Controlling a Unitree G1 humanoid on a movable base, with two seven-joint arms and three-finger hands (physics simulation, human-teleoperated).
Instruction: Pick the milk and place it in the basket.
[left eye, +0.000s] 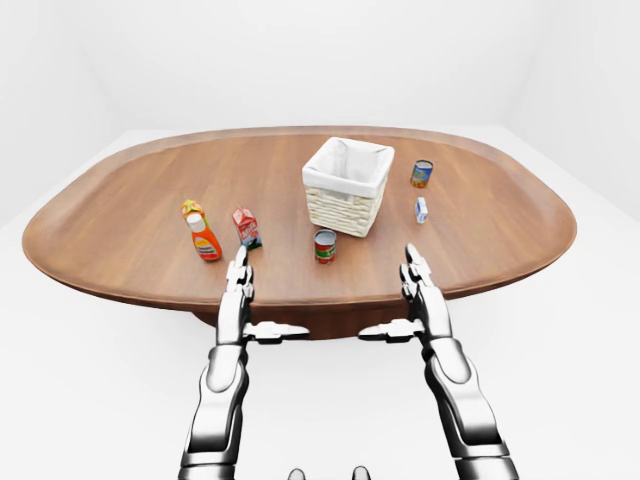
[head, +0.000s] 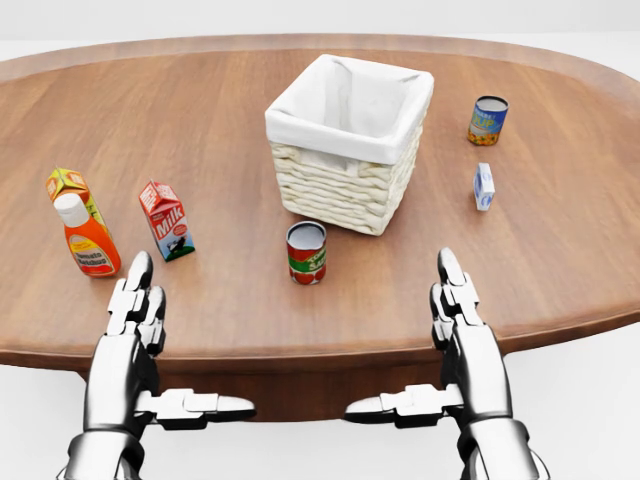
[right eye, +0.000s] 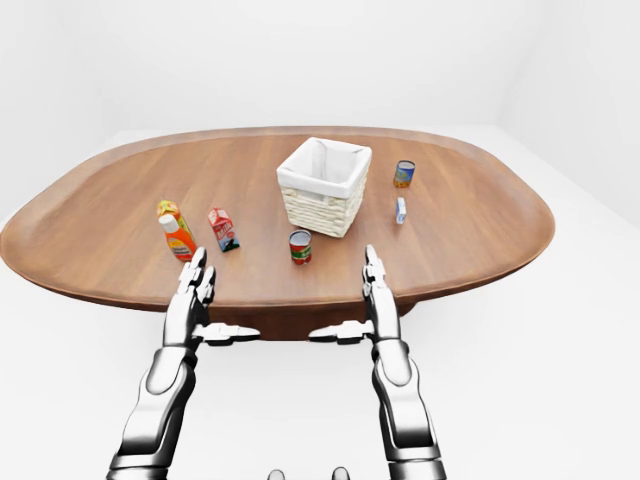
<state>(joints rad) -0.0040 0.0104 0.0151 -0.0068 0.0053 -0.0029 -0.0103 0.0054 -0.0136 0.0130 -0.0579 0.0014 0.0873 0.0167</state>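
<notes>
The milk is a red and white carton standing upright on the oval wooden table, left of centre in the head view. A wicker basket with a white cloth lining stands to its upper right. My left hand hovers over the table's near edge just below the carton, fingers stretched flat, thumb pointing inward, open. At the same height on the right, my right hand is likewise open and holds nothing.
An orange bottle and a small orange carton stand left of the milk. A red can sits just below the basket. A blue-labelled can and a small white and blue carton stand to the basket's right.
</notes>
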